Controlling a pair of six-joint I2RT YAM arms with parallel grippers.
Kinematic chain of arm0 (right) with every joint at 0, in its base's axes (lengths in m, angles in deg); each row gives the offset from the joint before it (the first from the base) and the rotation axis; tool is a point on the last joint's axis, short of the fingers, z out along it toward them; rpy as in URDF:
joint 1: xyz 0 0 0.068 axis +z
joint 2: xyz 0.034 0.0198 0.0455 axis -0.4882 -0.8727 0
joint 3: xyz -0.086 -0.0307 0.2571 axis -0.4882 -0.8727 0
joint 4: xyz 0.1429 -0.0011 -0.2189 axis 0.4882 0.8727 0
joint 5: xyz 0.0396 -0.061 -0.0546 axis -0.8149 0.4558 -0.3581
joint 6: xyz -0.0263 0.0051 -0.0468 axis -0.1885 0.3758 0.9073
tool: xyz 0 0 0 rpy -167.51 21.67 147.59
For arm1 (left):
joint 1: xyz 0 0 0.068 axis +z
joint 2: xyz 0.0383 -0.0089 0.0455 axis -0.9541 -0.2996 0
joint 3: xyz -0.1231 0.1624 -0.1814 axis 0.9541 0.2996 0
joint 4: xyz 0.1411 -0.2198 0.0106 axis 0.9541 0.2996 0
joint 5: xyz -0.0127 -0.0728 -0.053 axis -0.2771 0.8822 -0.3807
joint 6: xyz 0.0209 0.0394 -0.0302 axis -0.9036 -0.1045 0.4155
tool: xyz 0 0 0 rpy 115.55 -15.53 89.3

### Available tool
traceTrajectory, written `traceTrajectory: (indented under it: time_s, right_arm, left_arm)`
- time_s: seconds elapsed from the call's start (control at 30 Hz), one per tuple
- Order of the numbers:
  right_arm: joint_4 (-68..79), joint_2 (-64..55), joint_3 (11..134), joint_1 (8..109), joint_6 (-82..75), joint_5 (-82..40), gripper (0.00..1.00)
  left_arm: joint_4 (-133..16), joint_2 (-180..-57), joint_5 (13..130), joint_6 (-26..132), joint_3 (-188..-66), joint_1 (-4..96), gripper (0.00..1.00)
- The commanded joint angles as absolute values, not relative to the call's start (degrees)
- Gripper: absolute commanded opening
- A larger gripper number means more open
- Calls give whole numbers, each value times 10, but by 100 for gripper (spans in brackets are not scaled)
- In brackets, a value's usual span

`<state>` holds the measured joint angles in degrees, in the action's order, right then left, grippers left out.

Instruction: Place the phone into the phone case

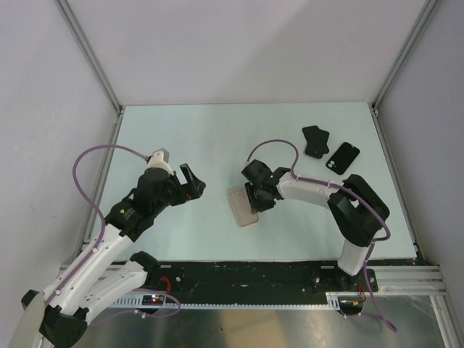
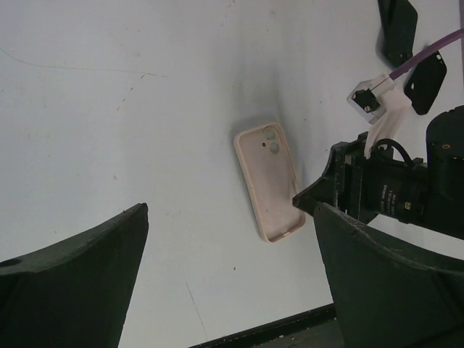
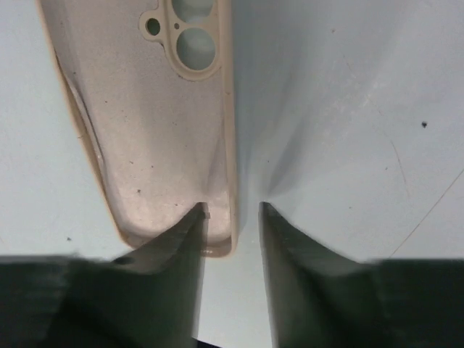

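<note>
1. Phone case point(image 1: 241, 209) lay flat on the table point(image 1: 217, 138), near the front middle. It was beige, hollow side up, with the camera cutouts visible.
2. The right gripper point(image 3: 232, 210) was low over one end of the case and straddled its long side wall. One finger sat inside the shell and the other outside on the table.
3. Its jaws were only narrowly apart. The inner finger was a little off the wall and a gap showed on the outer side, so the wall was not pinched.
4. The left gripper point(image 1: 194, 181) hovered to the left of the case and clear of it, jaws spread wide, holding nothing.
5. The black phone point(image 1: 343, 157) lay flat at the far right of the table, well apart from the case and both grippers.
6. A second dark flat item point(image 1: 316, 141) sat just beside the phone. What it was could not be told.
7. A purple cable point(image 1: 87, 174) looped along the left arm.
</note>
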<state>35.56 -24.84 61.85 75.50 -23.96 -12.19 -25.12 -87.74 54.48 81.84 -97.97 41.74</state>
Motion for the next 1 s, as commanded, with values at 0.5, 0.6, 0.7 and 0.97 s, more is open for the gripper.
traceTrajectory:
  time_s: [0.5, 0.6, 0.7, 0.97]
  right_arm:
    - [241, -196, 695, 440, -220, -77, 96]
    - [250, -260, 758, 401, -205, -52, 96]
    - [274, -319, 821, 378, -194, -34, 96]
    - [341, -427, 961, 352, -188, -1, 97]
  left_arm:
    - [-252, -849, 564, 816, -974, 423, 100]
    - [-250, -842, 570, 816, -974, 424, 100]
    - [-249, -837, 573, 817, -974, 424, 100]
    - [-248, -845, 576, 816, -977, 424, 100]
